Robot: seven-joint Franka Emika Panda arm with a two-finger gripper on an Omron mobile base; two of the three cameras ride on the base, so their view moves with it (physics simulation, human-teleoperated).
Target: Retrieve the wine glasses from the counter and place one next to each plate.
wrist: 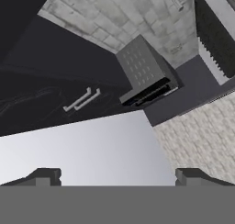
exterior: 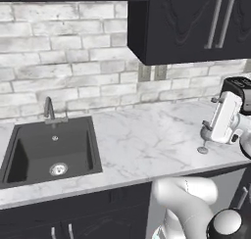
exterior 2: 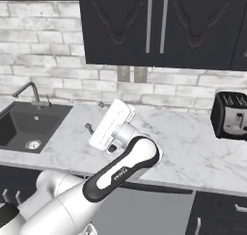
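One wine glass (exterior: 203,138), clear with a thin stem and round foot, stands upright on the marble counter (exterior: 147,135) near its front edge at the right. My gripper (exterior: 209,114) hovers just above and beside it, tilted up toward the wall and touching nothing. In the right base view the gripper (exterior 2: 95,116) points left over the counter (exterior 2: 193,147), and the hand hides the glass. The fingertips (wrist: 43,175) stand wide apart in the hand view, open with nothing between them. The plates are out of view.
A dark sink (exterior: 49,150) with a faucet (exterior: 49,108) is set into the counter's left. A black and silver toaster (exterior 2: 231,114) stands at the right against the brick wall. Black upper cabinets (exterior: 191,22) hang overhead.
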